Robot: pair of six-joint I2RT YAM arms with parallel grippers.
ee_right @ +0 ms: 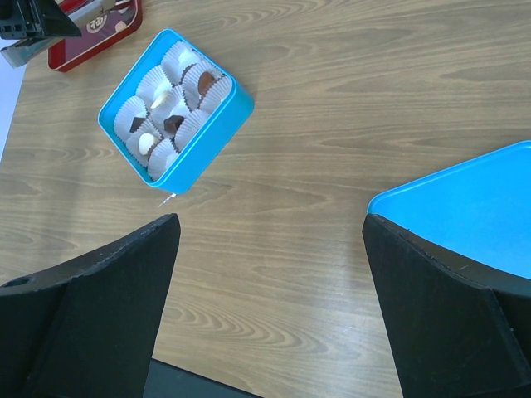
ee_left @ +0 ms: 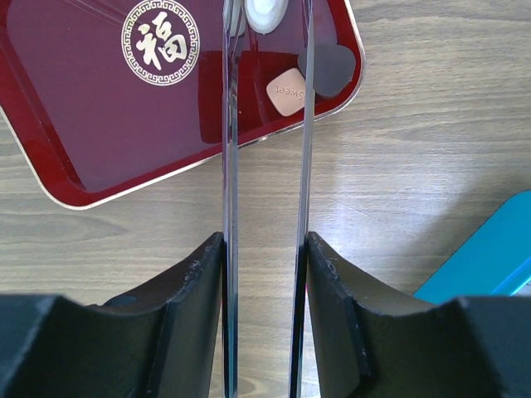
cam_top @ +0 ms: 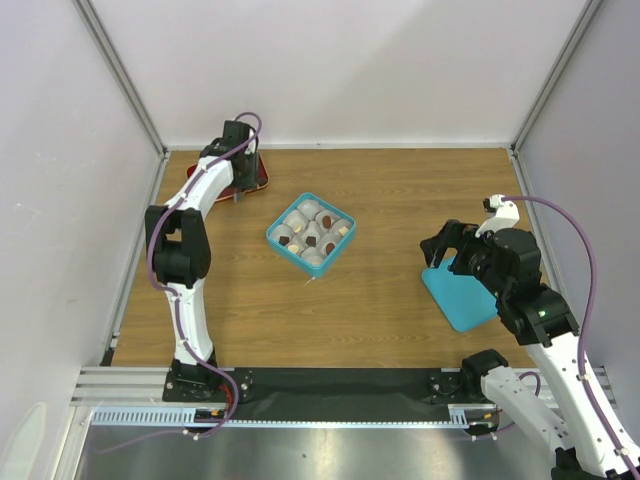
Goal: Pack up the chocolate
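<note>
Left gripper [ee_left: 265, 249] pinching thin tongs [ee_left: 230, 166], apparently, over chocolate [ee_left: 286, 91] (red tray [ee_left: 83, 124]); right gripper [ee_right: 270, 224] spread wide.

Between the fingers of the right gripper [ee_right: 270, 222] the table [ee_right: 332, 108] is bare wood. The teal lid [ee_right: 465, 207] lies at the right finger and the teal box [ee_right: 209, 126] ahead-left.

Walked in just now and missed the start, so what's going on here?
The left gripper holds tweezers over the red tray, their tips by the loose chocolates: white, pink and a dark heart. The teal box mid-table already has several pieces in its paper cups. The right gripper hangs wide open near the teal lid, holding nothing.
</note>
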